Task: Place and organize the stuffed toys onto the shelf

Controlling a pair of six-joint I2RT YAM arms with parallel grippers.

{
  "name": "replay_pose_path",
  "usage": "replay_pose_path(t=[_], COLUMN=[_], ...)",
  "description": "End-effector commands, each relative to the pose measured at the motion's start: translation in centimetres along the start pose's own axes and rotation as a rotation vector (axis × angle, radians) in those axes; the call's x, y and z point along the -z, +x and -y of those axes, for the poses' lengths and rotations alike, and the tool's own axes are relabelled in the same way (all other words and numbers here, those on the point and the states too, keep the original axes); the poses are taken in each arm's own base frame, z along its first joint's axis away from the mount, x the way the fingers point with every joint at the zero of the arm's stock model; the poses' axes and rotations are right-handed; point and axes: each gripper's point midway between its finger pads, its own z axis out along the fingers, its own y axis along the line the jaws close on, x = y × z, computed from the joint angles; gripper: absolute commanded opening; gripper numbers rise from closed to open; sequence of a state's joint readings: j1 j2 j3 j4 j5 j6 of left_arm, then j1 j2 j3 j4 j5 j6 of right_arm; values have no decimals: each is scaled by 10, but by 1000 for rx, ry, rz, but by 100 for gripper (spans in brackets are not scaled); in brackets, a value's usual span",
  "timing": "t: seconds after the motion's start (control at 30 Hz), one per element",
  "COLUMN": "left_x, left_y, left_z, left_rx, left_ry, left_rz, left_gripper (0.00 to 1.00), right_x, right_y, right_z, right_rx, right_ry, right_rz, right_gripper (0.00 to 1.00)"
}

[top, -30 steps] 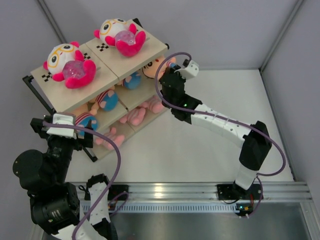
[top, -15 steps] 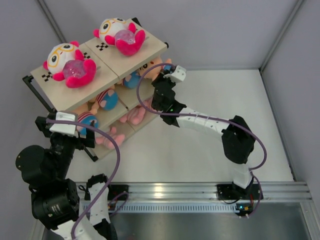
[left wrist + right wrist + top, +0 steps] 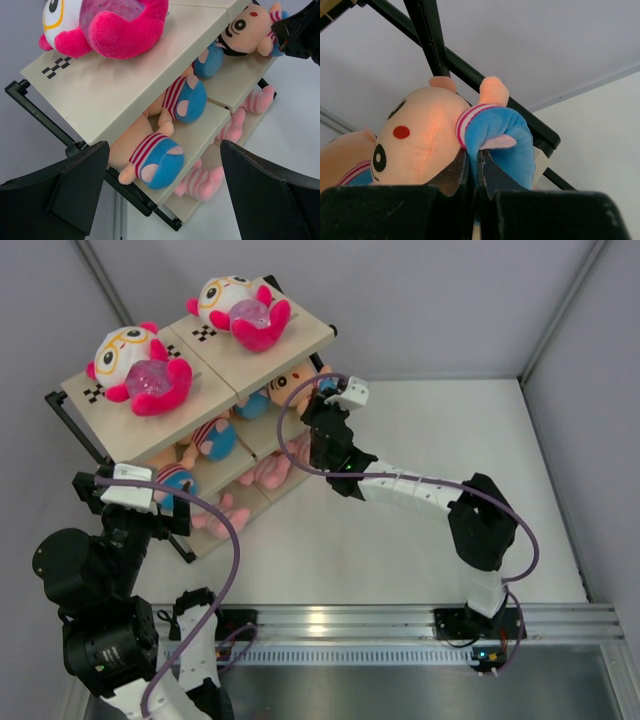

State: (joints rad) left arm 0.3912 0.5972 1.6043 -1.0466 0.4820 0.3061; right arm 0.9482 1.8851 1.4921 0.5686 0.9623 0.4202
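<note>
The shelf (image 3: 215, 355) stands at the far left. Two white-headed hot-pink toys (image 3: 140, 370) (image 3: 245, 312) lie on its top boards. Peach-faced toys with blue bottoms (image 3: 210, 438) lie on the middle tier, and pale pink toys (image 3: 275, 468) lie on the bottom tier. My right gripper (image 3: 474, 160) is shut on the blue bottom of a peach-faced toy (image 3: 420, 140). It holds that toy at the right end of the middle tier (image 3: 296, 380). My left gripper (image 3: 164, 150) is open and empty, hovering in front of the shelf's left end (image 3: 125, 95), apart from the toys.
Grey walls close in behind the shelf and on the right. The black frame post (image 3: 427, 35) stands right above the held toy. White table (image 3: 420, 560) stretches to the right of the shelf. The metal rail (image 3: 400, 620) runs along the near edge.
My right gripper has carried the peach-faced toy left, in under the top board at the shelf's right end. The left arm has shifted slightly.
</note>
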Motion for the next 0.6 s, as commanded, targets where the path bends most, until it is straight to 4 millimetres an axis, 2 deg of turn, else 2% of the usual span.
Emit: replay_pose_path(t=[0.0,0.13,0.17,0.2,0.3,0.33,0.4,0.43,0.47,0.57], left_x=[2,2,1,1,1,1,1,1,1,0], left_y=[-10,-9,-8,-8,-8,-9,-9,-9,-10,-9], left_z=[0,2,1,2,2,2,2,2,2,1], left_rx=[-23,-21,-18,-17,-18,-18,-18,-18,-18,-18], left_ry=[-2,4,5,7,11,10,11,13,14,9], left_rz=[46,46,41,43,46,45,46,46,48,43], left_gripper=[98,98,99,99,99,99,99,99,98,99], right_x=[14,10,8,6,-2,-6,-11,-13,-15,-19], right_y=[-52,-70,-68,-76,-80,-70,-75,-65,-68,-49], right_z=[-22,-26,-27,-28,-29,-30,-39,-40,-45,-47], right_rx=[-137,-145,-146,-179,-184,-161,-172,-163,-179,-171], right_ry=[-57,-38,-29,-6,71,84,87,88,78,81], right_rz=[59,109,112,132,140,130,135,129,133,95], right_gripper=[0,0,0,0,0,0,0,0,0,0])
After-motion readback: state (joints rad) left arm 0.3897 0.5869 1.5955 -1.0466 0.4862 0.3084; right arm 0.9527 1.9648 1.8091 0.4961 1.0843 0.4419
